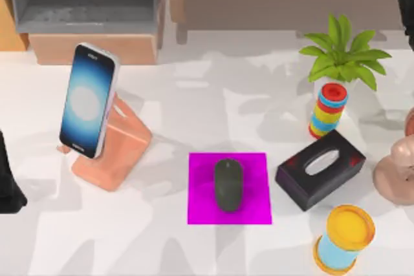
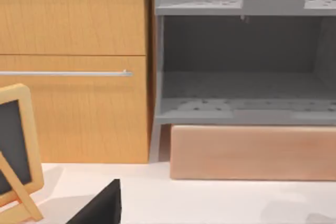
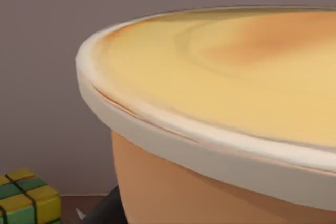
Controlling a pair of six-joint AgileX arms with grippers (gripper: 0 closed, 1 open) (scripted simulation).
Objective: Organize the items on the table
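The dark grey mouse (image 1: 228, 184) lies on a magenta pad (image 1: 200, 208) at the table's centre. At the left, the smartphone (image 1: 88, 99) with its glowing screen leans on a salmon stand (image 1: 119, 150). The orange cup (image 3: 173, 187) with a creamy yellow top sits very close to the right wrist camera. In the top view an orange rounded shape (image 1: 396, 167), cut off by the top edge near the right corner, seems to be this cup. My left arm (image 1: 9, 182) is parked at the left edge, apart from every item. My right arm (image 1: 409, 11) shows as a dark strip at the far right.
Right of the pad lies a black tissue box (image 1: 320, 168). Behind it are a stack of coloured rings (image 1: 328, 109) and a potted plant (image 1: 343, 53). A yellow-topped can (image 1: 344, 237) stands at the front right. A grey shelf (image 2: 247, 51) and wooden cabinets line the back.
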